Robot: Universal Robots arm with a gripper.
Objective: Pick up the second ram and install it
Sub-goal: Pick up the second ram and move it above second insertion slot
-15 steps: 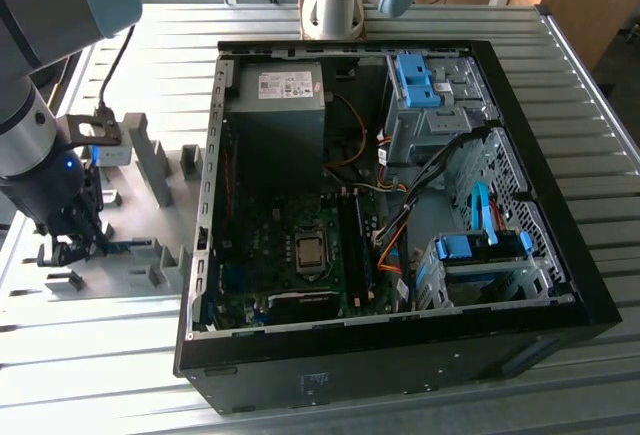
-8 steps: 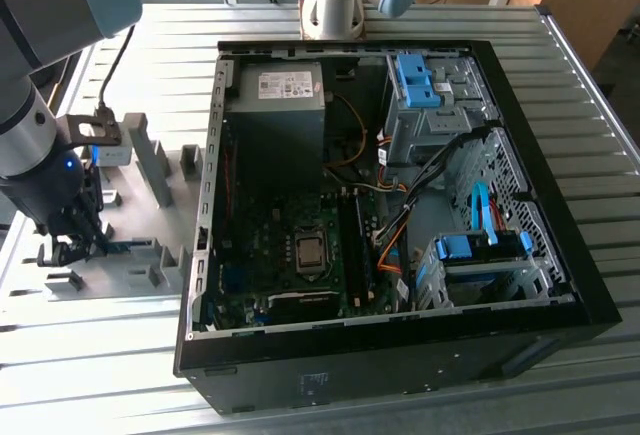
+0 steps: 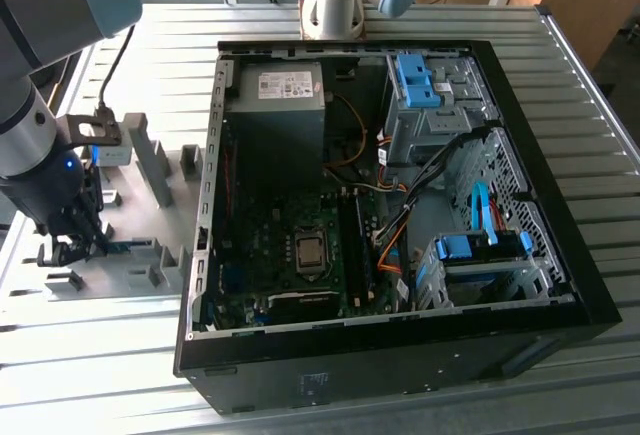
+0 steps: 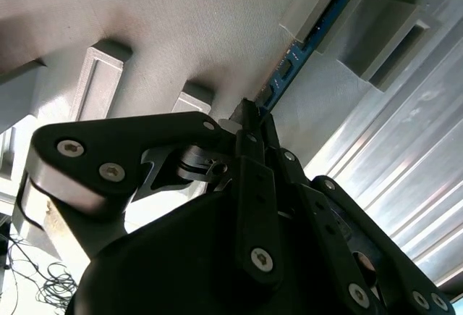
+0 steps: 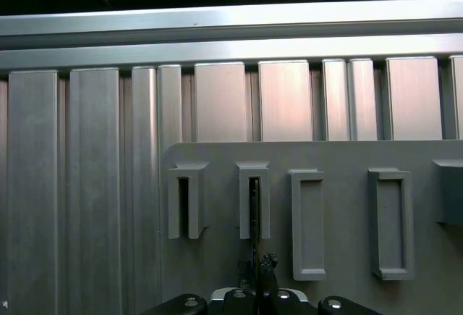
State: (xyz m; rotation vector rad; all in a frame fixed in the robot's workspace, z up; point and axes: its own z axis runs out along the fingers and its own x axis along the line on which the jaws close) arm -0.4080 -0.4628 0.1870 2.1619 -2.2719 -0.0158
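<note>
One black end effector (image 3: 85,247) low at the exterior view's left, closed on a thin blue circuit-board ram stick (image 3: 127,247) in a grey slotted holder plate (image 3: 150,205). In the second wrist view, end effector (image 4: 252,112) pinching the ram stick (image 4: 304,51), far end slotted. In the first wrist view, ram stick (image 5: 254,206) edge-on in a slot.

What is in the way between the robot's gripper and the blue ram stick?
Nothing visible. In the second wrist view, the gripper is right at one end of the ram stick, whose other end sits in a slot of the grey holder.
</note>
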